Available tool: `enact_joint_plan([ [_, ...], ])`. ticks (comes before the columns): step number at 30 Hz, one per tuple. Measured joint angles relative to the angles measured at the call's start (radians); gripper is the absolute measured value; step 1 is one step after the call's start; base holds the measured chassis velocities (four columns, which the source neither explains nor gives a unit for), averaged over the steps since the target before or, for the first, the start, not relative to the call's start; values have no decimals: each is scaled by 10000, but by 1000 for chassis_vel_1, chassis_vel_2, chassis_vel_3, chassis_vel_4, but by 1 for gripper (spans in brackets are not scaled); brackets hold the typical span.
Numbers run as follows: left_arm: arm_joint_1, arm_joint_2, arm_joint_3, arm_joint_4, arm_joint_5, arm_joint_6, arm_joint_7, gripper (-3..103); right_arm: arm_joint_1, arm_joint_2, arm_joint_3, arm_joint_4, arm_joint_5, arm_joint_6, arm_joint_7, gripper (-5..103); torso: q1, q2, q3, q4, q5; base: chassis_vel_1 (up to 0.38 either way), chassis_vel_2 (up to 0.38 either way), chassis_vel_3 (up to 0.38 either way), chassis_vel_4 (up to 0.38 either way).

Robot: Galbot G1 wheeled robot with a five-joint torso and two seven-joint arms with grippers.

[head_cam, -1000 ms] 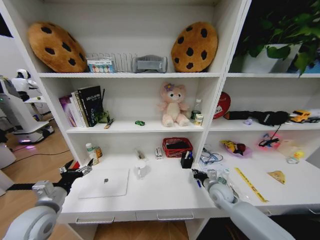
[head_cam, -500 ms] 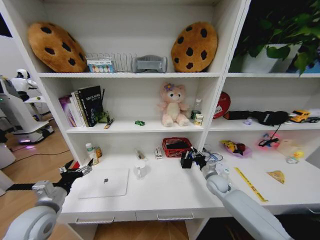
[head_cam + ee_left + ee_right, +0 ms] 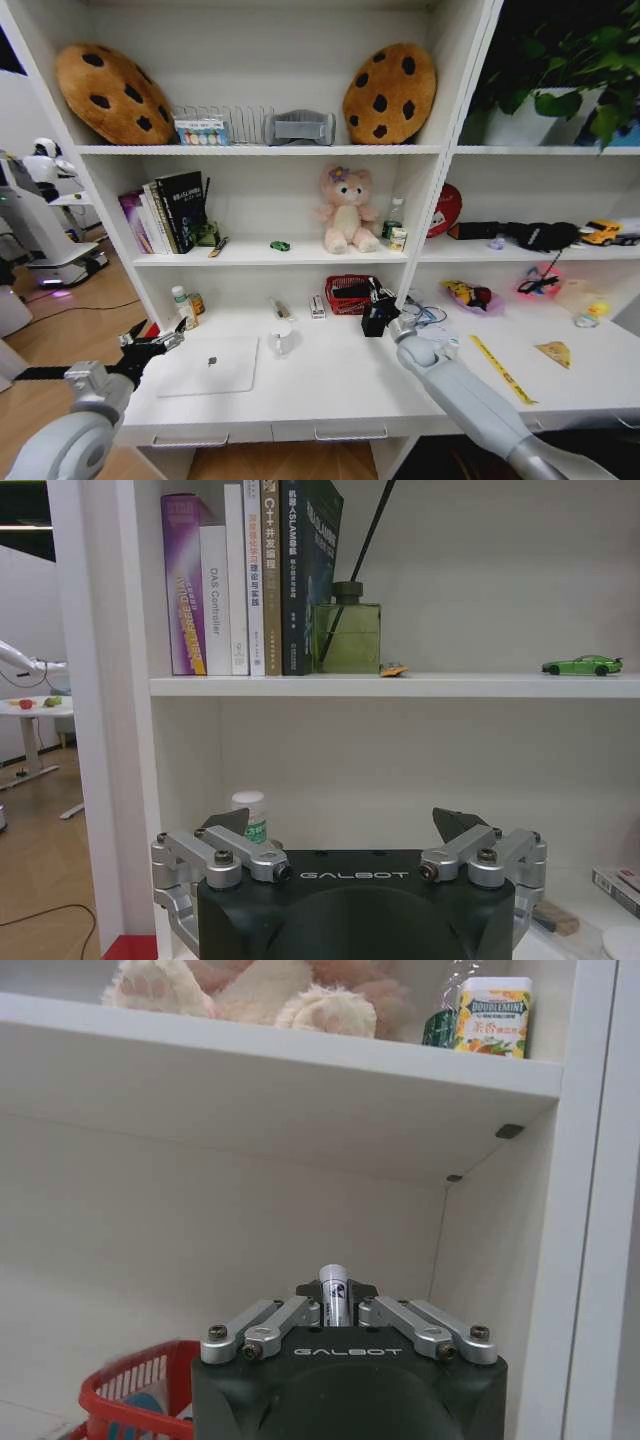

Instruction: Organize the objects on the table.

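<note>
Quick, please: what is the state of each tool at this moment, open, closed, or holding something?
Left tool: open, holding nothing, beside the laptop.
Right tool: closed on a pen, near the red basket.

White worktop [image 3: 330, 390], silver laptop [image 3: 208, 366], red basket [image 3: 352, 293], yellow ruler [image 3: 500, 369], green toy car [image 3: 582, 665], brown black-spotted cushions [image 3: 389, 92].

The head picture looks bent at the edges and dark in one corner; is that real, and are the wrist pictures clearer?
Head view: wide-lens distortion bows the shelf posts outward; the plant corner lies in shadow. Left wrist view: book spines sharp, evenly lit. Right wrist view: the pen in the right gripper is crisp; the plush bear is slightly soft.
</note>
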Motion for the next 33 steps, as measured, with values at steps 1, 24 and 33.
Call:
enact_joint_plan([
  [1, 0, 0, 0, 0, 0, 0, 0, 100, 61, 65, -84, -275, -71, 167, 127, 12, 0, 0, 0, 0, 1, 0, 0, 0, 0],
  [24, 0, 0, -1, 1, 0, 0, -6, 100, -729, -576, 446, 1643, 1395, -1580, -549, 68, 0, 0, -1, 3, -1, 0, 0, 0, 0],
  [33, 0, 0, 0, 0, 0, 1, -1, 100, -3245, -1925, 1703, 6047, 2229, -3734, 426, 100, -3, 1, -2, 0, -1, 0, 0, 0, 0],
])
